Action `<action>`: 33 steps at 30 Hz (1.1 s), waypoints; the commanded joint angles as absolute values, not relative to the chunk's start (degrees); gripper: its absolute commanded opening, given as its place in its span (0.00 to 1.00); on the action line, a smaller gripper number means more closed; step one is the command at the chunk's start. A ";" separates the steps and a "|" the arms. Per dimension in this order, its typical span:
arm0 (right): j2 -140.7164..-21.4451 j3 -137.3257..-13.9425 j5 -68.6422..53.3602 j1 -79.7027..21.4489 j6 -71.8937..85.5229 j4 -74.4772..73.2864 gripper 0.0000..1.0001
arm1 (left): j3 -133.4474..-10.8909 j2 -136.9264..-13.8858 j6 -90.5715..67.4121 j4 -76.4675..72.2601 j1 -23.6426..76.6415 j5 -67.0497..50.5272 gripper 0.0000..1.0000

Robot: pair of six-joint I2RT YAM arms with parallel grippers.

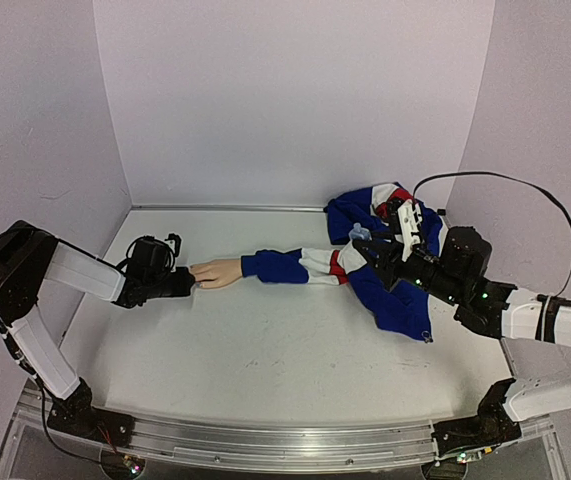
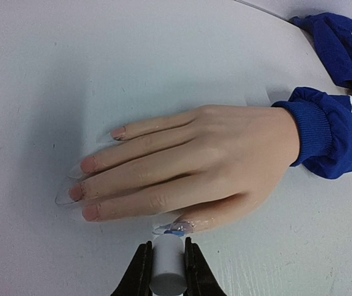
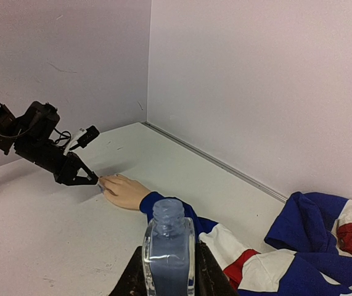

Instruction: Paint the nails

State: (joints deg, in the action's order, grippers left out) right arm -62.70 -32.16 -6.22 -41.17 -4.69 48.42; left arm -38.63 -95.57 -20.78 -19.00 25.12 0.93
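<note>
On the white tabletop (image 1: 265, 350) lies a blue, white and red jacket (image 1: 395, 290), its cuff (image 2: 314, 132) around the palm-down mannequin hand (image 2: 206, 163); the right jaws grip an upright, uncapped bottle (image 3: 168, 253) over the jacket, the left jaws grip a pale cap (image 2: 167, 271) at the thumb tip, and the nails (image 2: 88, 165) face upward.

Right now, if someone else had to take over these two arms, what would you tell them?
Left gripper: shut on the brush cap, brush tip at the thumb nail of the mannequin hand.
Right gripper: shut on the open polish bottle, over by the jacket.
Done: bottle uncapped, a blue dab at the thumb.
Left: the four finger nails look pinkish, no blue; then recap.
</note>
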 commanded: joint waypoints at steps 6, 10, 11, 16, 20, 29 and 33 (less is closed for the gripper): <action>-62.09 -33.06 -6.56 -40.94 -4.41 53.00 0.00 | -39.46 -94.89 -20.55 -19.98 25.22 4.97 0.00; -62.05 -33.05 -6.57 -40.95 -4.42 53.00 0.00 | -39.40 -94.37 -20.91 -19.57 25.22 6.15 0.00; -62.05 -33.08 -6.63 -40.98 -4.36 53.02 0.00 | -39.27 -94.03 -20.99 -19.38 25.22 6.48 0.00; -61.97 -33.05 -6.81 -40.95 -4.31 53.04 0.00 | -38.14 -91.67 -20.66 -18.60 25.22 6.83 0.00; -62.13 -33.06 -6.93 -40.95 -4.32 53.00 0.00 | -37.54 -90.81 -21.02 -18.55 25.36 4.02 0.00; -62.14 -33.09 -6.78 -40.93 -4.31 53.00 0.00 | -38.93 -92.35 -21.44 -18.63 25.93 1.33 0.00; -62.14 -33.07 -6.77 -40.92 -4.31 53.00 0.00 | -39.53 -93.49 -21.62 -18.63 25.97 0.54 0.00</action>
State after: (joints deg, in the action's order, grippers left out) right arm -62.70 -32.16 -6.42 -41.17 -4.69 48.42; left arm -37.69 -93.12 -21.08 -18.83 25.74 1.96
